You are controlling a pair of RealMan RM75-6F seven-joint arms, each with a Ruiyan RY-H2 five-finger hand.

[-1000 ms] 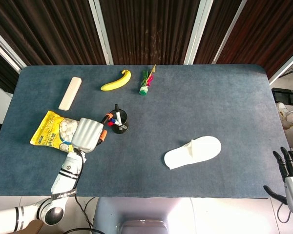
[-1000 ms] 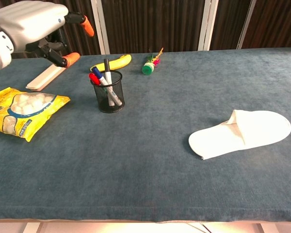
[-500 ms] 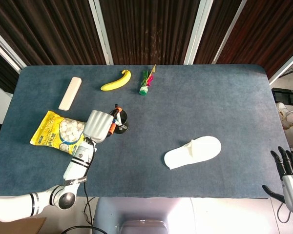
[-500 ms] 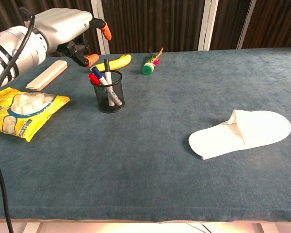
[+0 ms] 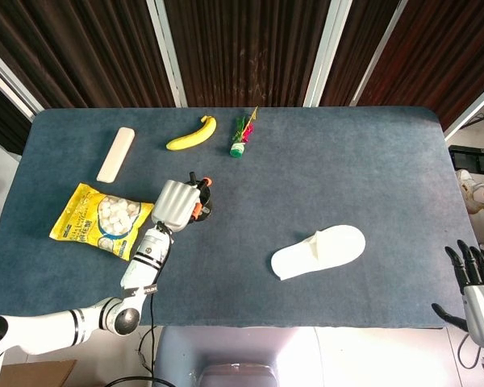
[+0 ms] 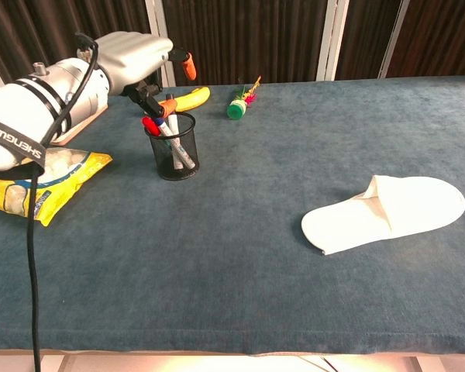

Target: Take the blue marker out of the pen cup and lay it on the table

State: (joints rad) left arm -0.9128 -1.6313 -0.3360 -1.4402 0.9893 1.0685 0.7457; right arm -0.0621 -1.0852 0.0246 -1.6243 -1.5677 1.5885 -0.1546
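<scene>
A black mesh pen cup (image 6: 175, 155) stands left of the table's middle, holding a blue-capped marker (image 6: 161, 124), a red-capped one (image 6: 149, 124) and a white-bodied one. My left hand (image 6: 139, 56) hovers right above the cup, its orange fingertips (image 6: 187, 65) spread over the marker tops and holding nothing. One fingertip sits close to the markers' upper ends; I cannot tell whether it touches them. From the head view the left hand (image 5: 177, 205) covers most of the cup (image 5: 202, 208). My right hand (image 5: 473, 279) hangs off the table's near right corner, fingers apart.
A yellow snack bag (image 5: 97, 219) lies just left of the cup. Behind it are a banana (image 5: 192, 135), a small green-based flower toy (image 5: 240, 139) and a beige bar (image 5: 116, 153). A white slipper (image 5: 319, 251) lies to the right, near the front.
My left hand has moved to the right from over the snack bag to directly above the pen cup. The right hand has barely shifted.
</scene>
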